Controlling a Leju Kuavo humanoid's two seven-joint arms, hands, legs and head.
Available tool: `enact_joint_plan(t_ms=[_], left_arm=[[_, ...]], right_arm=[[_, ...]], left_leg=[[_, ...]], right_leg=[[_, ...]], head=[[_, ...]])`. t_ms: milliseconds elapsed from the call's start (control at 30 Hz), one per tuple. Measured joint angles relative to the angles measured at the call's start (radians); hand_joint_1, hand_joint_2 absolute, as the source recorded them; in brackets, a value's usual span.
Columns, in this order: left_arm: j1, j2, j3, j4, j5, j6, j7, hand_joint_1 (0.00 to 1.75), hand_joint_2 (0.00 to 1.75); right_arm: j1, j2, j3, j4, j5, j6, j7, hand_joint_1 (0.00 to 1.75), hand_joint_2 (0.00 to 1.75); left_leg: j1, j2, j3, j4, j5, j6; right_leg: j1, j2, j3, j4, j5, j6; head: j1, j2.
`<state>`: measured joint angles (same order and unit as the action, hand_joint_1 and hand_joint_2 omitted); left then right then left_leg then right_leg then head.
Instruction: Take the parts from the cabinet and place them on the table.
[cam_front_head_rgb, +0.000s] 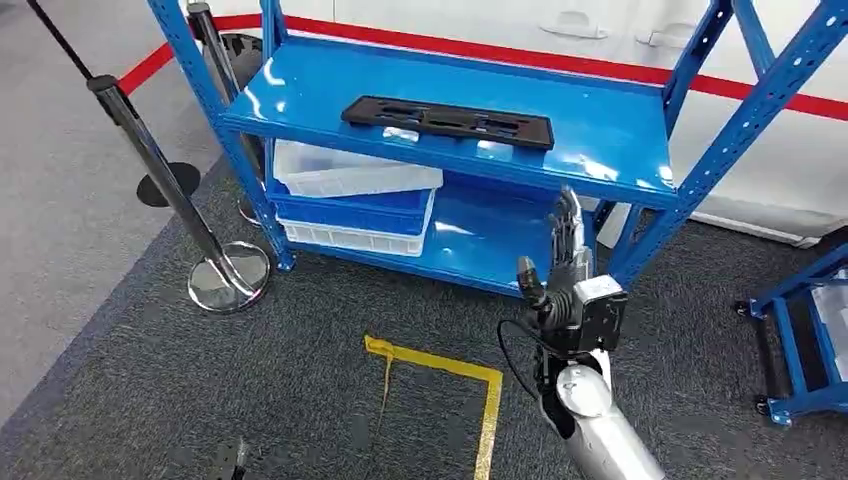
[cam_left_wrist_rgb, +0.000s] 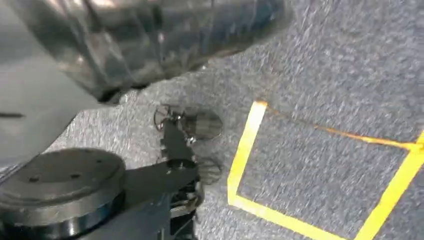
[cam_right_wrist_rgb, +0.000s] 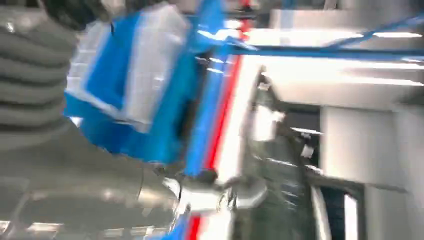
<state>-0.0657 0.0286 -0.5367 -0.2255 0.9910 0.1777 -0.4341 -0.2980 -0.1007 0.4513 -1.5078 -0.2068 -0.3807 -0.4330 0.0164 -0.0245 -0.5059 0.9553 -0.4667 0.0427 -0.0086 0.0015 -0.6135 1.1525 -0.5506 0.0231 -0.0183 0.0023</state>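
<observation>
Grey carpet (cam_front_head_rgb: 300, 330) carries a yellow tape outline (cam_front_head_rgb: 470, 385) before the blue cabinet (cam_front_head_rgb: 620, 140). The black part (cam_front_head_rgb: 447, 121) lies flat on its top shelf. The right hand (cam_front_head_rgb: 562, 270) is raised below the shelf edge, fingers extended upright and empty. Left hand state: empty, cannot tell whether open or closed.

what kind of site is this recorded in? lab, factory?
Most likely an indoor robot test or demo area, not a working factory. A blue metal shelving rack stands on grey carpet, a yellow tape square marks the floor, and chrome barrier posts plus a red barrier belt fence the space off.
</observation>
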Motion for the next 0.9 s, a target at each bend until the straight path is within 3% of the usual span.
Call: enact_joint_plan(t_ms=[33,67,100,133,200,233,267,300,367,400,433,467,567,600,633,700,733,767,800,900], left_arm=[[0.000,0.001,-0.001,0.000,0.000,0.012,-0.007,0.00,0.00],[0.000,0.001,-0.003,0.001,0.003,0.027,-0.014,0.00,0.00],[0.000,0.002,-0.007,0.002,0.003,0.036,-0.021,0.00,0.00],[-0.001,0.002,-0.012,0.002,0.003,0.046,-0.028,0.00,0.00],[-0.002,0.002,-0.019,0.002,0.003,0.057,-0.040,0.00,0.00],[-0.002,0.002,-0.020,0.002,0.003,0.059,-0.044,0.00,0.00],[-0.005,0.005,-0.021,0.003,0.003,0.060,-0.049,0.00,0.00],[-0.006,0.005,-0.023,0.003,0.003,0.061,-0.055,0.00,0.00],[-0.007,0.005,-0.031,0.004,0.002,0.062,-0.057,0.00,0.00],[-0.007,0.006,-0.032,0.004,0.001,0.063,-0.057,0.00,0.00],[-0.006,0.005,-0.033,0.004,0.000,0.063,-0.058,0.00,0.00],[-0.008,0.005,-0.034,0.004,0.000,0.062,-0.058,0.00,0.00],[-0.014,0.006,-0.040,0.004,-0.001,0.063,-0.058,0.00,0.00],[-0.013,0.006,-0.042,0.004,-0.002,0.063,-0.058,0.00,0.00],[-0.013,0.006,-0.045,0.005,-0.005,0.063,-0.058,0.00,0.00],[-0.014,0.006,-0.047,0.005,-0.007,0.064,-0.056,0.00,0.00],[-0.016,0.006,-0.048,0.005,-0.009,0.066,-0.054,0.00,0.00],[-0.023,0.008,-0.048,0.005,-0.013,0.066,-0.053,0.00,0.00],[-0.031,0.007,-0.050,0.005,-0.016,0.068,-0.053,0.00,0.00],[-0.032,0.007,-0.053,0.005,-0.019,0.074,-0.051,0.00,0.00]], right_arm=[[0.006,-0.002,0.000,-0.031,0.011,0.000,0.006,0.00,0.00],[0.011,-0.008,0.001,-0.072,0.024,0.001,0.011,0.00,0.00],[0.013,-0.011,0.002,-0.105,0.034,0.002,0.015,0.00,0.00],[0.013,-0.015,0.003,-0.136,0.040,0.002,0.018,0.00,0.00],[0.013,-0.024,0.005,-0.194,0.050,0.005,0.026,0.00,0.00],[0.013,-0.026,0.006,-0.214,0.051,0.006,0.027,0.00,0.00],[0.012,-0.029,0.007,-0.228,0.051,0.006,0.028,0.00,0.00],[0.015,-0.029,0.009,-0.252,0.050,0.008,0.028,0.00,0.00],[0.018,-0.037,0.010,-0.283,0.050,0.016,0.027,0.00,0.00],[0.017,-0.039,0.011,-0.295,0.049,0.018,0.027,0.00,0.00],[0.017,-0.040,0.013,-0.308,0.049,0.019,0.027,0.00,0.00],[0.017,-0.040,0.014,-0.318,0.049,0.019,0.027,0.00,0.00],[0.020,-0.042,0.018,-0.334,0.050,0.019,0.029,0.00,0.00],[0.020,-0.045,0.021,-0.337,0.055,0.019,0.032,0.00,0.00],[0.020,-0.048,0.025,-0.340,0.065,0.019,0.039,0.00,0.00],[0.020,-0.051,0.029,-0.347,0.083,0.019,0.050,0.00,0.00],[0.020,-0.052,0.030,-0.351,0.094,0.021,0.055,0.00,0.00],[0.020,-0.054,0.032,-0.353,0.103,0.021,0.058,0.00,0.00],[0.020,-0.058,0.032,-0.354,0.107,0.021,0.063,0.00,0.00],[0.021,-0.063,0.037,-0.360,0.113,0.022,0.066,0.00,0.00]], left_leg=[[0.000,0.001,0.000,0.001,-0.001,0.000],[0.000,0.000,0.000,0.002,-0.003,-0.001],[0.002,0.000,0.001,0.005,-0.006,-0.002],[0.004,-0.002,0.001,0.009,-0.009,-0.005],[0.013,-0.007,0.006,0.023,-0.025,-0.017],[0.015,-0.007,0.005,0.034,-0.036,-0.028],[0.006,-0.010,-0.005,0.048,-0.043,-0.038],[0.008,-0.011,-0.010,0.045,-0.042,-0.044],[0.012,-0.011,-0.012,0.042,-0.039,-0.053],[0.013,-0.011,-0.010,0.042,-0.043,-0.057],[0.014,0.001,-0.018,0.062,-0.059,-0.059],[0.014,0.011,-0.043,0.111,-0.085,-0.059],[0.012,0.013,-0.169,0.341,-0.163,-0.058],[0.011,0.013,-0.192,0.369,-0.157,-0.055],[0.008,0.013,-0.189,0.345,-0.126,-0.050],[-0.001,0.019,-0.132,0.201,-0.030,-0.033],[-0.010,0.048,-0.094,0.111,0.014,-0.020],[-0.025,0.084,-0.084,0.081,-0.001,-0.012],[-0.026,0.074,-0.079,0.068,-0.001,-0.012],[-0.025,0.045,-0.084,0.060,0.008,-0.006]], right_leg=[[-0.004,0.000,-0.044,0.083,-0.031,0.003],[-0.008,0.000,-0.078,0.141,-0.042,0.007],[-0.012,-0.001,-0.093,0.152,-0.026,0.011],[-0.016,-0.001,-0.084,0.118,0.011,0.014],[-0.024,-0.001,-0.015,-0.046,0.117,0.022],[-0.025,0.004,0.009,-0.103,0.125,0.024],[-0.018,0.012,0.016,-0.117,0.113,0.019],[-0.017,0.013,0.011,-0.107,0.109,0.002],[-0.012,0.013,0.003,-0.106,0.107,-0.009],[-0.015,0.013,0.005,-0.111,0.109,-0.019],[-0.017,0.010,0.010,-0.115,0.110,-0.025],[-0.016,0.008,0.010,-0.115,0.109,-0.030],[-0.005,0.001,0.009,-0.115,0.106,-0.040],[-0.002,0.001,0.010,-0.115,0.105,-0.042],[0.001,0.001,0.013,-0.115,0.104,-0.042],[0.006,-0.011,0.019,-0.115,0.101,-0.047],[0.007,-0.012,0.023,-0.115,0.100,-0.047],[0.015,-0.017,0.024,-0.114,0.098,-0.044],[0.014,-0.019,0.019,-0.114,0.099,-0.039],[0.013,-0.050,0.025,-0.119,0.097,-0.027]], head=[[0.000,0.000],[0.000,0.000],[0.000,0.000],[0.000,0.000],[0.000,0.000],[0.001,0.000],[0.007,0.000],[0.003,0.000],[0.001,0.000],[0.001,0.000],[0.000,0.000],[-0.006,0.000],[-0.006,0.000],[-0.007,0.000],[-0.007,0.000],[-0.007,0.000],[-0.007,0.000],[-0.005,0.000],[-0.008,0.000],[-0.007,0.000]])
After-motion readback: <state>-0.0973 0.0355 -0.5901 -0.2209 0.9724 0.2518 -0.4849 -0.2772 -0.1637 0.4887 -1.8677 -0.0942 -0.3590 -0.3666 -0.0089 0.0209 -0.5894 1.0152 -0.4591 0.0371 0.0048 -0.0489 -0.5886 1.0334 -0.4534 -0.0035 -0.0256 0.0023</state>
